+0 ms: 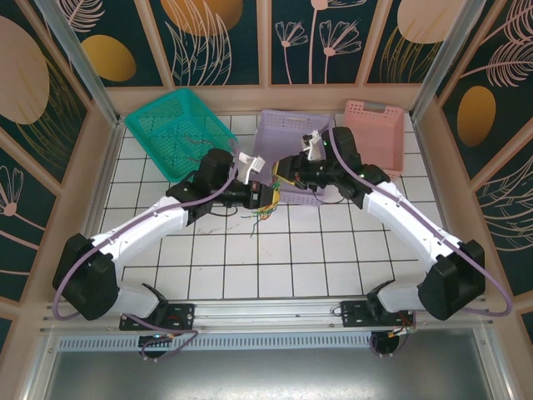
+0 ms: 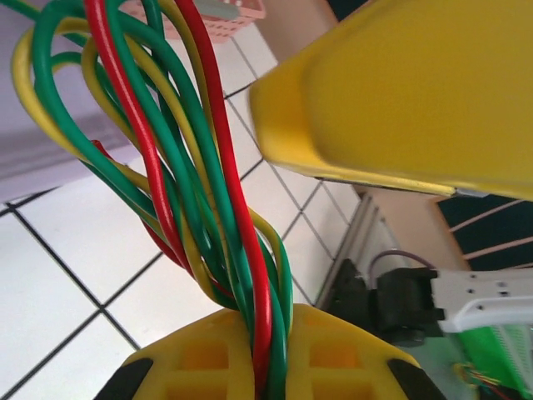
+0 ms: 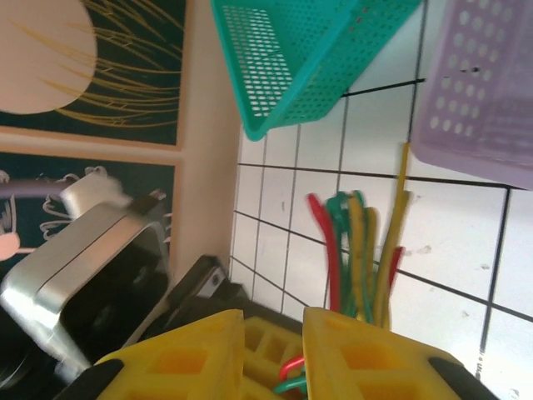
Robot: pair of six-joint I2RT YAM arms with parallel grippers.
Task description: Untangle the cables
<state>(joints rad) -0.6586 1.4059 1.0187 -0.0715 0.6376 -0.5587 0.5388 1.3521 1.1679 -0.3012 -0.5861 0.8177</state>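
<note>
The cables [image 2: 208,208] are red, green and yellow wires twisted into one bundle. My left gripper [image 2: 271,312] is shut on that bundle, and the wires fan up and away from its yellow fingers. In the top view both grippers meet over the middle tiles, left gripper [image 1: 268,198] and right gripper [image 1: 280,175], with loose cable ends [image 1: 265,212] hanging below them. My right gripper [image 3: 273,321] has its jaws a little apart. A red and green loop lies in the gap against the right-hand finger. The free cable ends [image 3: 358,250] stick up beyond it.
A green basket [image 1: 179,125], a purple basket [image 1: 287,133] and a pink basket [image 1: 375,133] stand along the back of the tiled table. The purple one sits just behind the grippers. The right gripper's finger [image 2: 400,92] looms close above the bundle.
</note>
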